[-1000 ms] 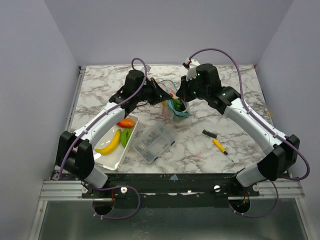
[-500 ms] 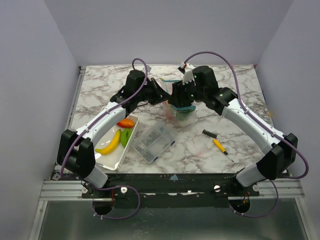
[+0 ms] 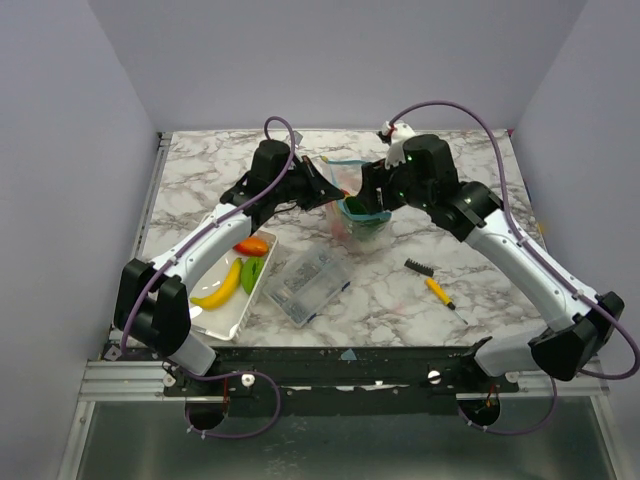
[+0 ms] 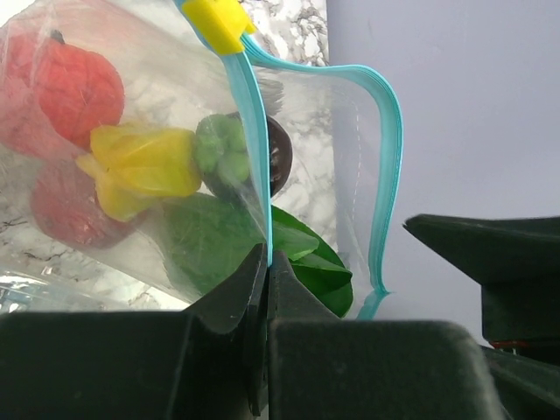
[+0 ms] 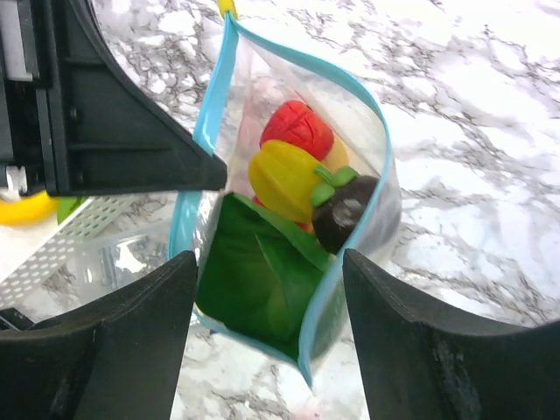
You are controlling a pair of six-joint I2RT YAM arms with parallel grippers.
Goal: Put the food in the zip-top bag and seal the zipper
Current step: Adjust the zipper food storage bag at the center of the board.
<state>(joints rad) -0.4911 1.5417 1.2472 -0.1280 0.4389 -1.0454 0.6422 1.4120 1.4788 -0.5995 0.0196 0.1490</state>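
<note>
Left gripper is seen pressed together on one lip of the zip-top bag, the light blue zipper being pinched between its fingers so that the bag is held with its mouth gaping, over the far middle of the marble bench; whether the bag's bottom is rested on the bench cannot be told. The right gripper is held spread above the open mouth, one finger to each side of it, and nothing is gripped by it; whether the bag is touched by it cannot be told. Inside the bag a red apple, a yellow fruit, a dark round piece with a green cap and a green leaf can be made out. On the white tray at the left, a banana, a green piece and an orange-red piece are left lying. The loading is therefore judged to be partly done: several pieces are bagged, three are yet to be moved, and the zipper is unsealed along its whole visible length, with a yellow tab sitting at one end. A clear box and a small brush lie nearby and are not involved
</note>
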